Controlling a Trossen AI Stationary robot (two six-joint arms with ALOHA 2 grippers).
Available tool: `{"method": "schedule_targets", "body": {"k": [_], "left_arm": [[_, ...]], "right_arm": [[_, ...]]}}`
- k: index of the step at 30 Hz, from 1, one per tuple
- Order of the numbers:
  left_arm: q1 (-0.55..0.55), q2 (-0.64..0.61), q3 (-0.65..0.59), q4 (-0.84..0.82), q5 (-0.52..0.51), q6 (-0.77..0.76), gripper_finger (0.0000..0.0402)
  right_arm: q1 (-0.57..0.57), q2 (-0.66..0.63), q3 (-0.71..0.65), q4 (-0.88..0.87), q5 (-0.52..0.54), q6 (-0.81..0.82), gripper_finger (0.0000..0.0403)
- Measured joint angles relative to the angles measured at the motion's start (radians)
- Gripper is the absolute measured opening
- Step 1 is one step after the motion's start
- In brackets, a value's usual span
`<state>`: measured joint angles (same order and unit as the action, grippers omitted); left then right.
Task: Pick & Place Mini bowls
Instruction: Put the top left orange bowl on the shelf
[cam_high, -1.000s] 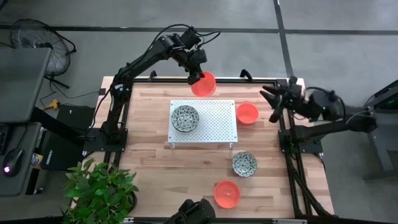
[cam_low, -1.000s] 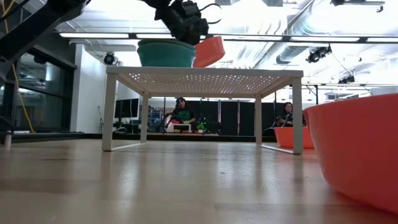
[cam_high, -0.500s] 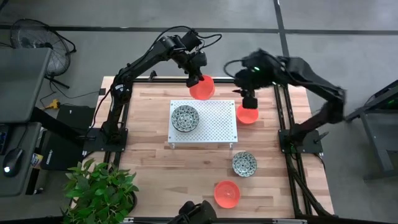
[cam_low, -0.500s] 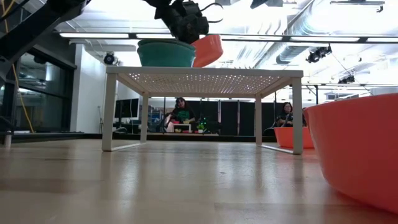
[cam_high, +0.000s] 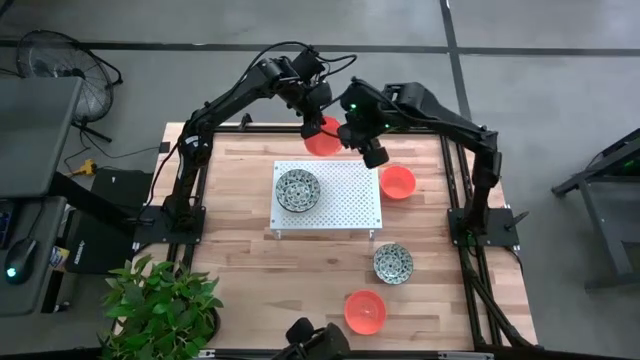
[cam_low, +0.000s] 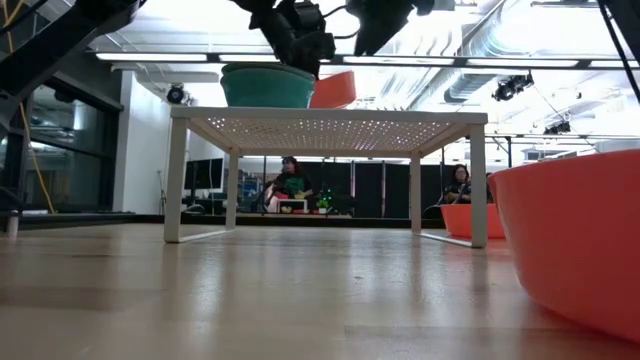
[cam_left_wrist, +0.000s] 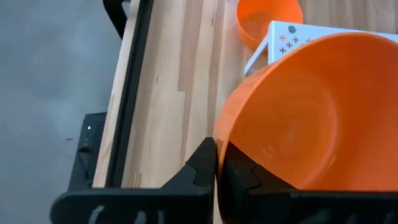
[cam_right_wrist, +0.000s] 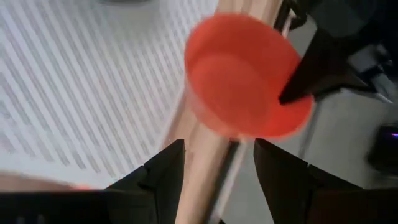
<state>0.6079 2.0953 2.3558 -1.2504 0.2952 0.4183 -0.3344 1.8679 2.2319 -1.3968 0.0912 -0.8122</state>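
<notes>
High view, step in hand: the left gripper (cam_high: 318, 118) holds a plain glossy orange-red mini bowl (cam_high: 322, 140) by its rim, above the far edge of the wooden table (cam_high: 250, 270), just beyond the white perforated square platform (cam_high: 345, 200). Judged a handover to the right gripper.
High view, right gripper (cam_high: 372, 152): close beside the held bowl, above the platform's far right corner, jaws apart, nothing between them.
High view, count: three orange-red bowls, namely the held one, a second (cam_high: 398, 182) on the table right of the platform, a third (cam_high: 365, 312) near the front edge. Two white bowls with dark speckled pattern, one (cam_high: 298, 190) on the platform, one (cam_high: 393, 263) on the table. A sixth bowl is not seen here.
Low view: held bowl (cam_low: 334, 90) tilted above the platform top (cam_low: 330, 116), beside a teal-looking bowl (cam_low: 268, 85) resting on it. One orange-red bowl (cam_low: 580, 240) looms near the camera; another (cam_low: 472, 220) sits behind the platform leg. Two people sit in the room beyond.
Left wrist view: fingers (cam_left_wrist: 202, 165) clamped on the bowl's rim (cam_left_wrist: 311, 118), one inside, one outside.
Right wrist view: own fingers (cam_right_wrist: 165, 171) stand wide, the held bowl (cam_right_wrist: 245, 84) ahead of them, not between.
Next move, judged: a handover; the two arms are crowded, so the right needs care to avoid knocking the bowl.
</notes>
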Motion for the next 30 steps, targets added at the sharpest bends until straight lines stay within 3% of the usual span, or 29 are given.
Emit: {"method": "schedule_targets", "body": {"k": [3,12,16,25,30], "left_arm": [[0.000,0.000,0.000,0.001,-0.014,0.025,0.0000],[-0.006,0.000,0.000,0.003,-0.021,0.084,0.0000],[-0.021,0.000,0.000,0.012,-0.041,0.090,0.0000],[-0.045,0.000,0.000,0.055,-0.088,0.012,0.0000],[-0.047,0.001,0.000,0.082,-0.033,-0.020,0.0000]], "right_arm": [[0.001,-0.003,-0.028,0.011,0.058,-0.078,0.0182],[0.019,-0.003,-0.153,0.064,0.090,-0.213,0.0181],[0.047,-0.002,-0.201,0.126,0.182,-0.222,0.0181],[0.104,-0.007,-0.208,0.091,0.390,-0.150,0.0181],[0.122,-0.027,-0.206,0.076,0.382,-0.151,0.0181]]}}
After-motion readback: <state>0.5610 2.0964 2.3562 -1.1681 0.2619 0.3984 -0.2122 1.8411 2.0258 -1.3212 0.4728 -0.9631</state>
